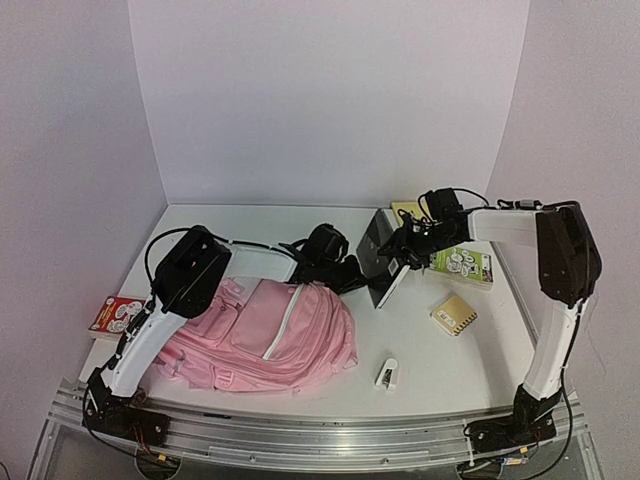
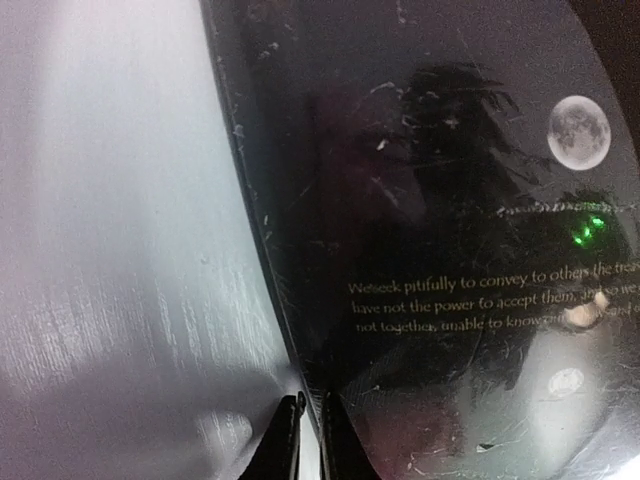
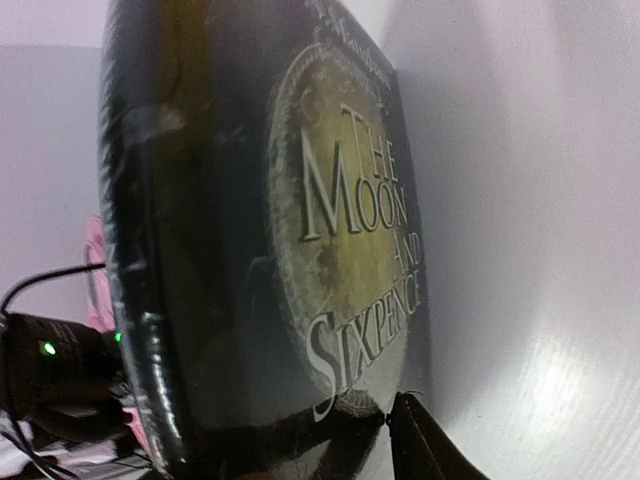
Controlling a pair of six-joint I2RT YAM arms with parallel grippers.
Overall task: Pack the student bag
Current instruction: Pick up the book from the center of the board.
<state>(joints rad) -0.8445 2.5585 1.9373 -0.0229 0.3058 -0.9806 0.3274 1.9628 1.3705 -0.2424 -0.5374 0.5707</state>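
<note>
The student bag (image 1: 270, 335), a light-pink backpack, lies flat at the left-centre of the table. A black book (image 1: 383, 262), "The Moon and Sixpence", stands tilted on its edge just right of the bag. My left gripper (image 1: 355, 272) reaches over the bag's top. In the left wrist view its narrow fingers (image 2: 287, 440) pinch the edge of the book's back cover (image 2: 450, 250). My right gripper (image 1: 403, 246) is closing on the book from the right. In the right wrist view one finger (image 3: 428, 448) lies against the front cover (image 3: 340, 230); the other is hidden behind the book.
A green-and-white booklet (image 1: 462, 266) and a yellow book (image 1: 405, 210) lie at the back right. A yellow notepad (image 1: 453, 314) and a small white stapler (image 1: 387, 374) lie at the front right. A red book (image 1: 115, 313) lies at the left edge.
</note>
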